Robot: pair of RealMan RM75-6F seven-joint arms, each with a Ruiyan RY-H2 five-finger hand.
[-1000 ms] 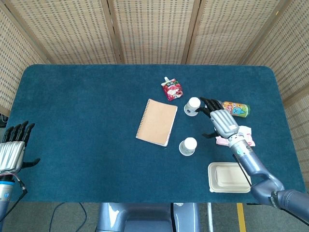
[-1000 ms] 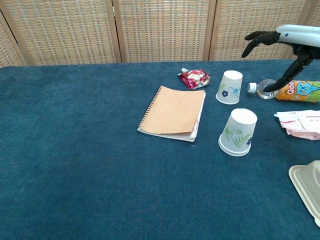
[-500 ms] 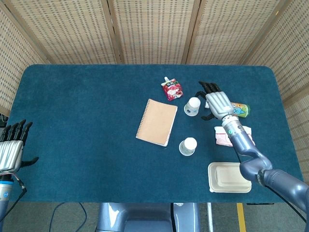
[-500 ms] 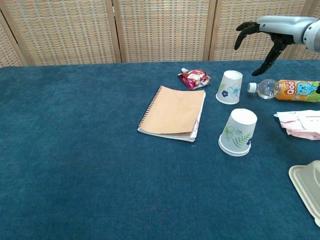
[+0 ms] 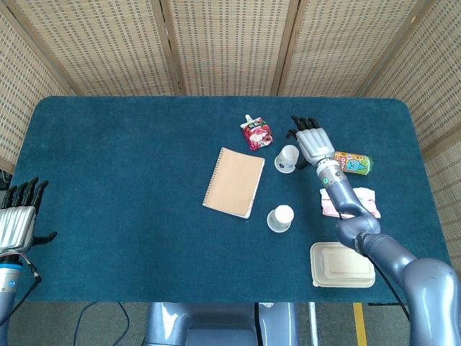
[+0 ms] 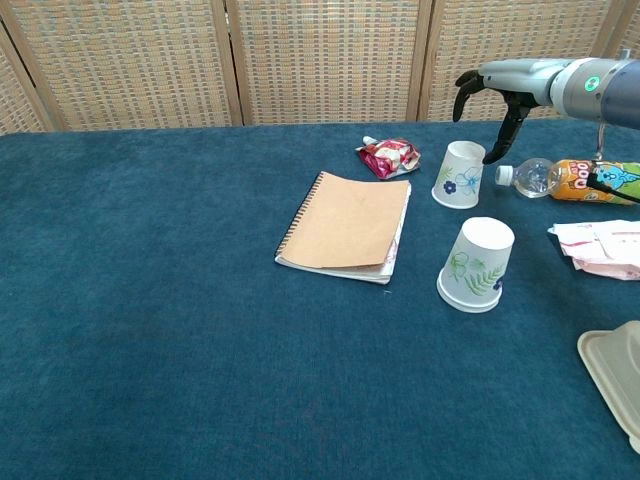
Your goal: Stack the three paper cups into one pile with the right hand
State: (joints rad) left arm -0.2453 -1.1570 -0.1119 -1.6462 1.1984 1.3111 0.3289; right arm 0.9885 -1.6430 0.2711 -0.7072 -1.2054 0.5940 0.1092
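We see two paper cups inverted on the table (image 5: 108, 180) — far cup (image 5: 288, 158), near cup (image 5: 280, 218) at its 6 o'clock. Right hand (image 5: 311, 138) hovers over the far cup, fingers apart, holding nothing; left hand (image 5: 17, 223) likewise spread — lidded food box (image 5: 341, 264) closed.

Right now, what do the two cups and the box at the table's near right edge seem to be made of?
The far cup and the near cup look like thin matte paper: white walls with printed flowers and leaves, and a rolled rim. The box looks like beige molded pulp or foam with a dull finish and soft rounded corners; which of the two I cannot tell.
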